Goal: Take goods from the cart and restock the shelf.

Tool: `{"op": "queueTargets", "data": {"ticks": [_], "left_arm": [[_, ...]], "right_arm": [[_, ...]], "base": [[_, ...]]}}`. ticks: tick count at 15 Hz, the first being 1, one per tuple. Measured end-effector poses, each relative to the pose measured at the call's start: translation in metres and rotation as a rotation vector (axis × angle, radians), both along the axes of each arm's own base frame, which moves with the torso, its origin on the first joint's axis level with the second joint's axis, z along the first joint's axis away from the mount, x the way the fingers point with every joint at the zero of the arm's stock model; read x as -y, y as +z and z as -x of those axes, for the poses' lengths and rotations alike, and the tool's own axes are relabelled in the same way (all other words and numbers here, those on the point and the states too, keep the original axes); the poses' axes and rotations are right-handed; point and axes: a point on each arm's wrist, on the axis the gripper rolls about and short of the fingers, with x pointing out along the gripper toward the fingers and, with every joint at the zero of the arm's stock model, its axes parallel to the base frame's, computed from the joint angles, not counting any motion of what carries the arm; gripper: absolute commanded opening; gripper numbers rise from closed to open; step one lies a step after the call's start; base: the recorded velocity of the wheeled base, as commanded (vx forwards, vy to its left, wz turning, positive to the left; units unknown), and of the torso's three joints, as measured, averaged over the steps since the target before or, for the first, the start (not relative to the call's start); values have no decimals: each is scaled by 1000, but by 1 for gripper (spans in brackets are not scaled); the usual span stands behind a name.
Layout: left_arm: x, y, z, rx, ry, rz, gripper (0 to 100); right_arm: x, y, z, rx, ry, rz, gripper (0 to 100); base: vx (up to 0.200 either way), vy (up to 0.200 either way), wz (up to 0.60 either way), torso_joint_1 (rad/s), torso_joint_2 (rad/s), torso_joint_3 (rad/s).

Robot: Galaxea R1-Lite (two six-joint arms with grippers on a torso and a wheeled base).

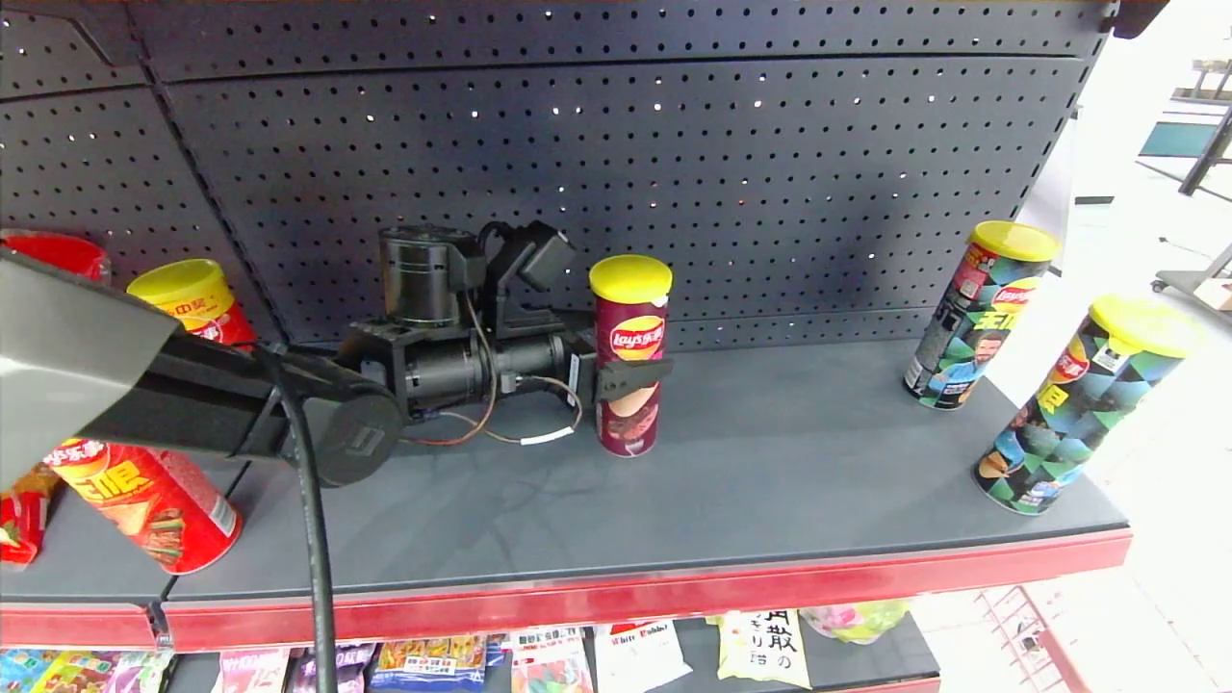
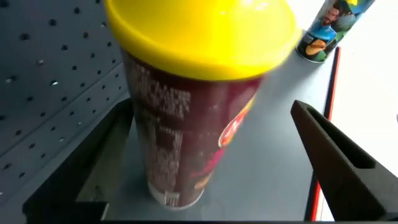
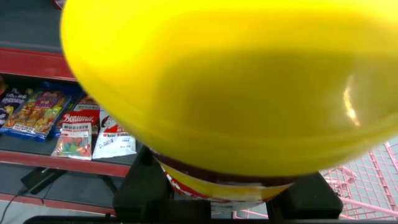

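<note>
Our left hand (image 1: pixel 616 377) sits open around the maroon can (image 1: pixel 630 356), one finger behind it and one in front. In the left wrist view there is a clear gap between the can and the near finger. The can stands upright mid-shelf (image 1: pixel 770 462), near the pegboard (image 1: pixel 674 164), with its long axis vertical and its yellow lid on top.

Our right hand (image 3: pixel 224 198) is closed on a second can (image 3: pixel 230 81), with a finger on each side of its body. We see it lid-first, its long axis running away from the wrist camera. Behind it are snack packets (image 3: pixel 74 127) on a lower shelf and the pink cart (image 3: pixel 373 180).

Two green cans (image 1: pixel 972 318) stand upright at the shelf's right end.
</note>
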Motion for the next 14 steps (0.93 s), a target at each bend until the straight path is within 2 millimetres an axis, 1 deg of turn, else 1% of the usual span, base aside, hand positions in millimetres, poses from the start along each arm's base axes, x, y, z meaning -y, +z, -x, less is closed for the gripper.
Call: {"op": "queueTargets", "data": {"ticks": [5,12,13,14], "left_arm": [[9,-4,-10,7,-7,2,100],[15,-8,-24,19,-3,6,100],[15,-9,-24,19,-2,6,0],[15,-10,-25,18,1,4,0]], "right_arm": [[0,0,0,0,0,-1,0],[0,0,0,0,0,-4,0],[0,0,0,0,0,-4,0],[0,0,0,0,1,-4,0]], "base": [[0,0,0,0,0,0],[0,0,0,0,0,0],[0,0,0,0,0,0],[0,0,0,0,0,0]]}}
